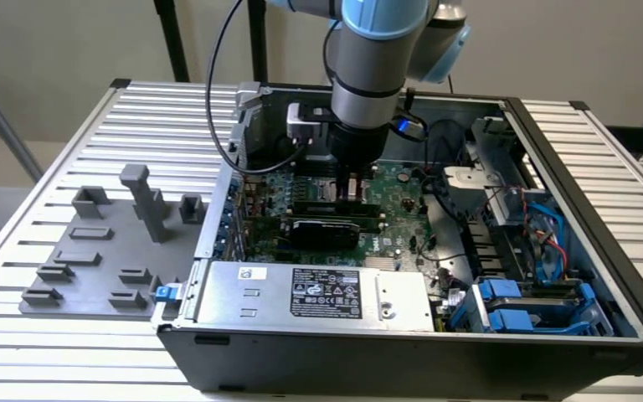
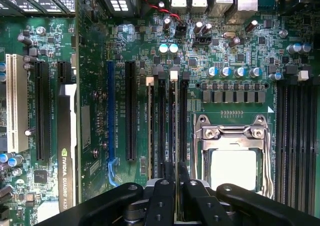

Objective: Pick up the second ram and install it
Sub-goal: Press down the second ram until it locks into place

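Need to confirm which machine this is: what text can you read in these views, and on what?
"NVIDIA QUADRO K420": on the black graphics card.
White label on the power supply: print too small to read.
Motherboard slot markings: too small to read.

arm: vertical, wrist pointing straight down | end effector (image 2: 173, 172): fingers nearly together, apparently pinching something thin

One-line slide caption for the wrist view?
Gripper holds the second ram upright over the motherboard slots.
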Motion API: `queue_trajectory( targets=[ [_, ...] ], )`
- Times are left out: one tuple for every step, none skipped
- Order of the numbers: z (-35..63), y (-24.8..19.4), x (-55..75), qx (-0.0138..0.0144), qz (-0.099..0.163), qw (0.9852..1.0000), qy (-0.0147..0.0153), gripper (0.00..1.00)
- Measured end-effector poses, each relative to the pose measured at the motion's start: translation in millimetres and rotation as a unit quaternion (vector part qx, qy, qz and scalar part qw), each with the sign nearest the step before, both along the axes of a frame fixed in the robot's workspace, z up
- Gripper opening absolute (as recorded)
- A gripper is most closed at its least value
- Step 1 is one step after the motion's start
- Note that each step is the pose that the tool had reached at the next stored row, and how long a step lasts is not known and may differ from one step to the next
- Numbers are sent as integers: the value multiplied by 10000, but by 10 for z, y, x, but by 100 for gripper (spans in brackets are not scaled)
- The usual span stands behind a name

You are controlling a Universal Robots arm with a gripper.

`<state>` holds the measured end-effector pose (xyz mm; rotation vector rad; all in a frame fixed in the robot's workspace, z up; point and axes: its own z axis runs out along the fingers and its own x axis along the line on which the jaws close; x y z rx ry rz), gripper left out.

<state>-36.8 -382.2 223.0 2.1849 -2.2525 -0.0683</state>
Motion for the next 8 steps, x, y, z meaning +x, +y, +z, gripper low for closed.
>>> queue_trajectory(
  targets=[
    [-1, 0, 0, -1, 0, 10000, 0, 14],
    [-2, 0, 0, -2, 0, 10000, 0, 14],
    [-4, 0, 0, -1, 0, 10000, 0, 14],
    [-5, 0, 0, -2, 0, 10000, 0, 14],
    [-6, 0, 0, -3, 0, 10000, 0, 14],
    [-7, 0, 0, -3, 0, 10000, 0, 14],
    [-8, 0, 0, -3, 0, 10000, 0, 14],
    [-9, 0, 0, -4, 0, 10000, 0, 14]
  ],
)
